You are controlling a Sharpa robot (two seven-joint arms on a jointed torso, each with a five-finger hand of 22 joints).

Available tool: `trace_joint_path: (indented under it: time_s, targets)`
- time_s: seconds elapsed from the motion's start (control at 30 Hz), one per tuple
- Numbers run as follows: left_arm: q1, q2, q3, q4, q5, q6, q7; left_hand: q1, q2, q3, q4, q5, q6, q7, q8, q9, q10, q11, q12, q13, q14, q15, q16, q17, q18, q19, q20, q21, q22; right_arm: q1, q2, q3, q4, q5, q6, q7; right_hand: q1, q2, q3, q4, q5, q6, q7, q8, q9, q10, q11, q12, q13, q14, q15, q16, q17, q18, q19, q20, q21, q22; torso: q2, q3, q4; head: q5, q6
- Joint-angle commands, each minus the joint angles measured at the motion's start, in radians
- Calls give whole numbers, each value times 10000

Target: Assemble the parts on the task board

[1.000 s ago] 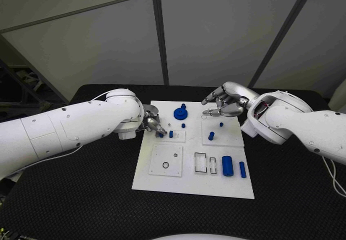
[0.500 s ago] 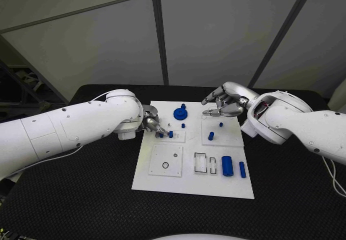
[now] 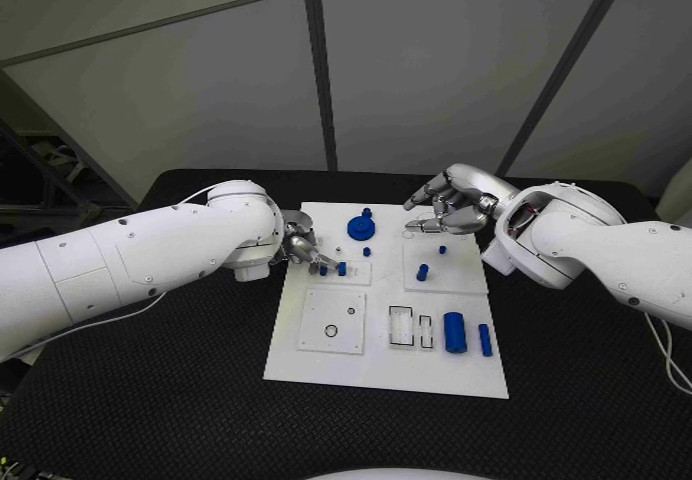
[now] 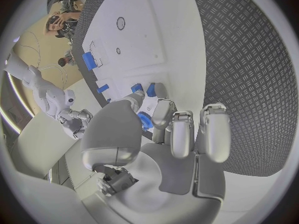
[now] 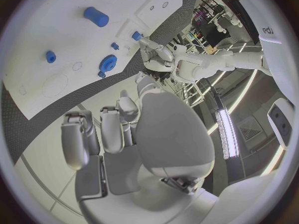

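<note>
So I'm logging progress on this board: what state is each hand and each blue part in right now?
left hand: fingers closed above a small blue peg at the board's left edge
right hand: above the board's far right corner, fingers curled, nothing in it
blue gear: seated flat on the board
upright peg: standing in its plate
large cylinder: lying on its side
thin pin: lying beside the large cylinder
task board: flat on the table

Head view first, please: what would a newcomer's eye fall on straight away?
The white task board in the middle of the black table, dotted with small blue parts, including a gear at its far end. The left hand is above a blue peg at the board's left edge, and the right hand hovers at its far right corner.
</note>
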Motion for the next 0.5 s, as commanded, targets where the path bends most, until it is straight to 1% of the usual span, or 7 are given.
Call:
trace_joint_path:
  time_s: [0.03,0.1,0.3,0.37,0.4,0.47,0.5]
  targets:
    - [11,-53,117,16,-18,-249,-77,109,-62,-15,77,-38,-7,0,-20,11,10,-38,-75,190,949,-64,-71,2373,-163,-4,-45,-54,1123,19,5,6,-33,-13,4,65,-10,11,35,5,61,58,23,-69,-9,-43,-6,-55,-9,391,-76,-41,-16,-18,932,-54,-28,2442,-6,7,3,7,1]
    - [10,-91,226,31,-17,-342,-13,176,-82,-52,98,-37,-64,14,-59,-1,-64,-32,-253,103,925,-49,-152,2289,-138,-70,-37,-135,1035,18,10,6,-48,-13,4,68,-10,11,35,5,61,58,23,-69,-9,-43,-6,-55,-9,391,-76,-41,-16,-18,932,-54,-28,2442,-4,8,6,-1,18]
    - [10,-252,493,113,37,-615,119,351,-119,-161,113,-37,-292,98,-236,-88,-388,34,-983,-258,842,13,-420,2017,-47,-309,12,-441,716,18,20,6,-76,-13,5,73,-10,11,35,5,61,58,23,-69,-9,-43,-6,-55,-9,391,-76,-41,-16,-18,932,-54,-28,2442,-2,12,5,-10,30]
    - [12,-311,560,146,100,-771,215,416,-124,-195,112,-41,-369,141,-326,-162,-611,74,-1557,-556,794,43,-582,1855,2,-436,41,-611,541,18,20,6,-81,-13,1,75,-10,11,35,5,61,58,23,-69,-9,-43,-6,-55,-9,391,-76,-41,-16,-18,932,-54,-28,2442,-2,8,6,-12,29]
    - [15,-343,589,159,194,-896,295,474,-128,-209,112,-40,-429,175,-392,-218,-759,100,-1917,-747,738,71,-760,1680,60,-581,60,-804,339,18,19,6,-83,-13,-1,76,-10,11,35,5,61,58,23,-69,-9,-43,-6,-55,-9,391,-76,-41,-16,-18,932,-54,-28,2442,-3,6,6,-12,29]
    - [25,-405,634,177,520,-1191,570,685,-124,-205,120,-43,-689,306,-643,-441,-1242,218,-3037,-1358,573,167,-1281,1190,203,-972,144,-1359,-216,18,21,6,-87,-13,-5,77,-10,11,35,5,61,58,23,-69,-9,-43,-6,-55,-9,391,-76,-41,-16,-18,932,-54,-28,2442,3,11,9,-16,31]
    - [30,-430,648,181,696,-1353,732,728,-138,-225,118,-32,-718,349,-705,-525,-1371,239,-3362,-1553,519,215,-1469,1019,256,-1100,170,-1563,-412,18,23,6,-89,-13,-5,78,-10,11,35,5,61,58,23,-69,-9,-43,-6,-55,-9,391,-76,-41,-16,-18,932,-54,-28,2442,3,13,8,-16,35]
